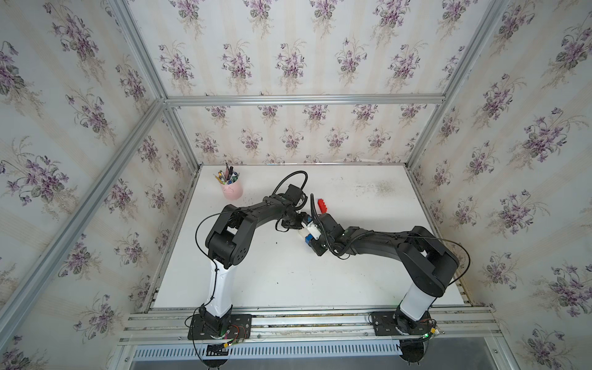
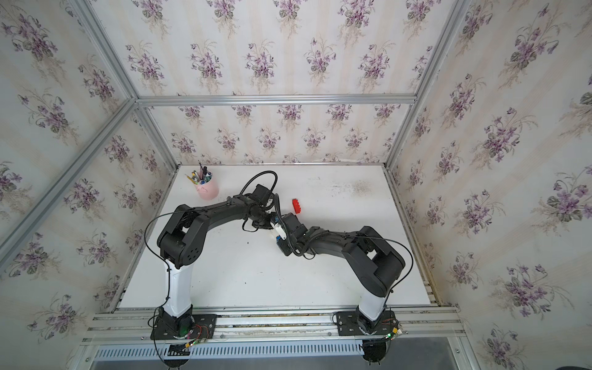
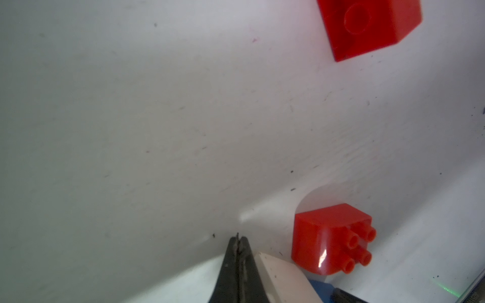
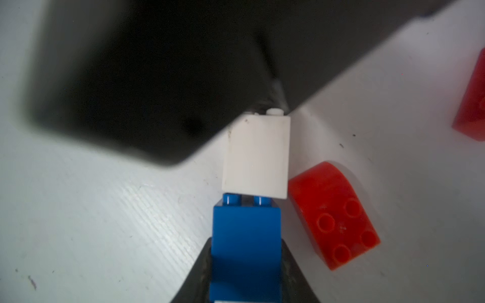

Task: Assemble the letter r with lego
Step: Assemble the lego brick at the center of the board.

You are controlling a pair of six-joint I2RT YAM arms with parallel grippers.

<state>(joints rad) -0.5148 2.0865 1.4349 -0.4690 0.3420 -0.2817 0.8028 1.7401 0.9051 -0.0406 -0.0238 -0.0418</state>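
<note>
My right gripper [image 4: 246, 245] is shut on the blue brick [image 4: 246, 236], low over the table's middle. The white brick [image 4: 257, 157] sits on the blue one's studs, which still show in a thin gap between them. My left gripper [image 3: 237, 240] is shut with nothing in it; it rests against the white brick's [image 3: 283, 278] far, studded end. The short red brick [image 4: 333, 215] lies with its studs up, right beside the white one. Farther back lies the long red brick [image 1: 323, 205], apart from both grippers. In both top views the arms meet over the white brick [image 2: 278, 229].
A pink cup of pens [image 1: 232, 189] stands at the table's back left. The white table [image 1: 288, 272] is walled in by an aluminium frame and flowered panels on three sides. Both arm bases sit on the front rail.
</note>
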